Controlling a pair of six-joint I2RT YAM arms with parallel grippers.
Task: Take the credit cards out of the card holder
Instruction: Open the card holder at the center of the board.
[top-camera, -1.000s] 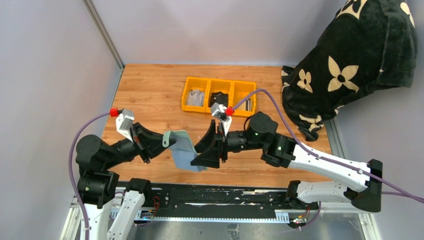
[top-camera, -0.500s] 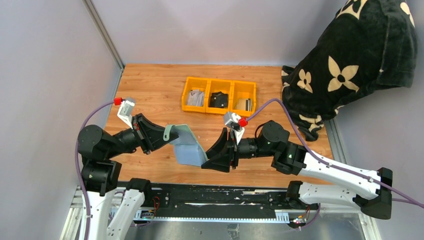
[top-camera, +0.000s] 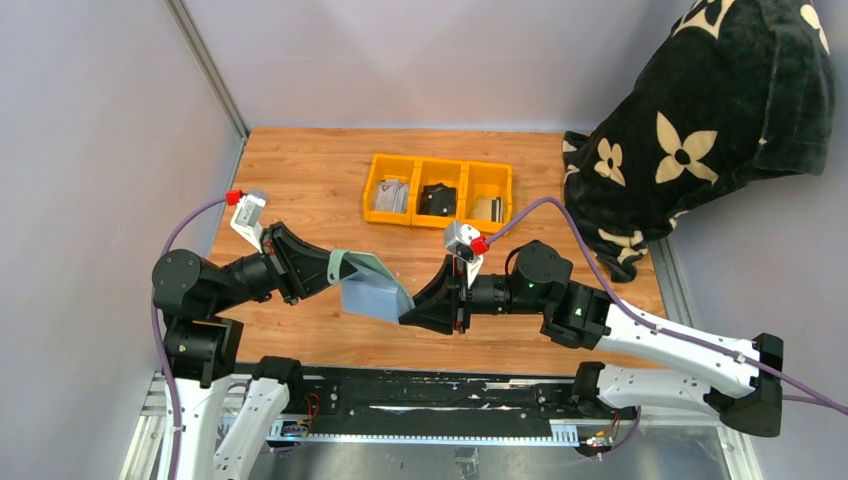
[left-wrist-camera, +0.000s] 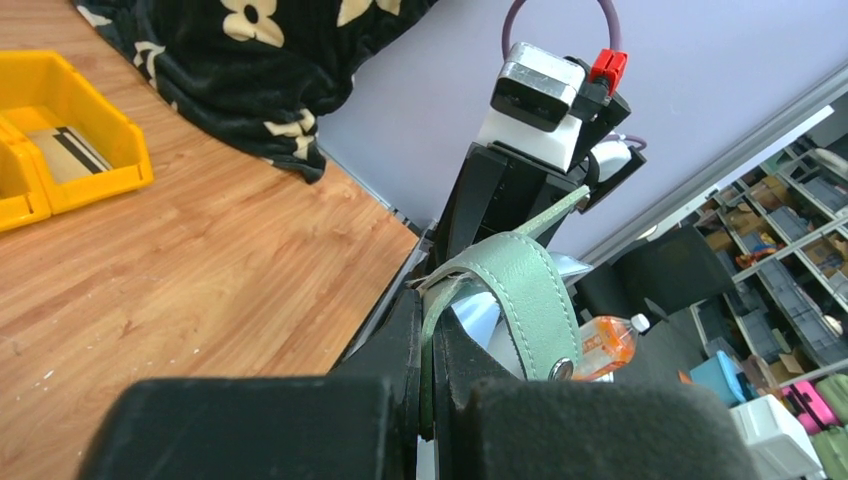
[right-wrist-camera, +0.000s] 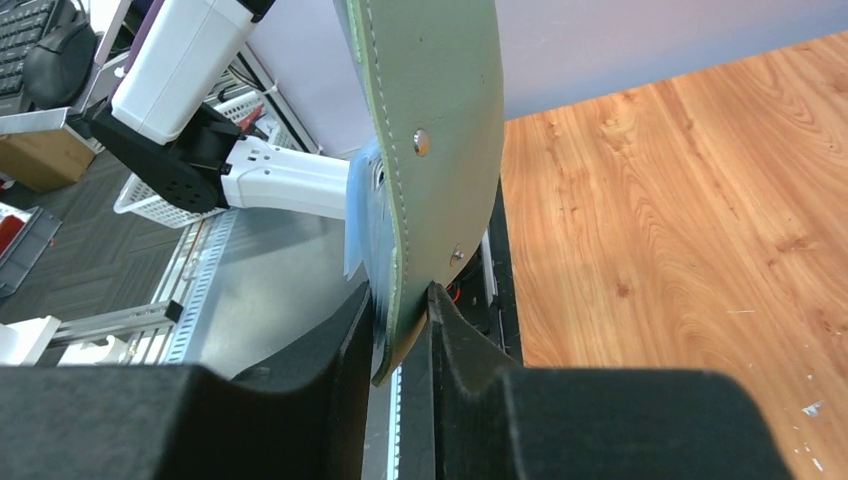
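My left gripper (top-camera: 335, 270) is shut on the strap end of the sage-green card holder (top-camera: 372, 290) and holds it up above the table's middle. In the left wrist view the green strap (left-wrist-camera: 530, 290) curls out of the clamped jaws (left-wrist-camera: 428, 300). My right gripper (top-camera: 408, 312) meets the holder's opposite edge. In the right wrist view both fingers (right-wrist-camera: 455, 340) stand part open around the green flap (right-wrist-camera: 440, 150) with its blue-grey inside. Grey credit cards (top-camera: 390, 195) lie in the bin's left compartment, more (top-camera: 490, 208) in the right one. I cannot make out any card inside the holder.
The yellow three-compartment bin (top-camera: 440, 160) stands at the table's middle back, with a black lump (top-camera: 437, 197) in its centre section. A black flower-patterned blanket (top-camera: 700, 110) is heaped at the back right. Grey walls close off the left and back sides.
The right jaws have narrowed around the holder's edge. The left arm has swung the holder from hanging steeply to lying flatter and a little higher. The right arm first shifted right, then came back in.
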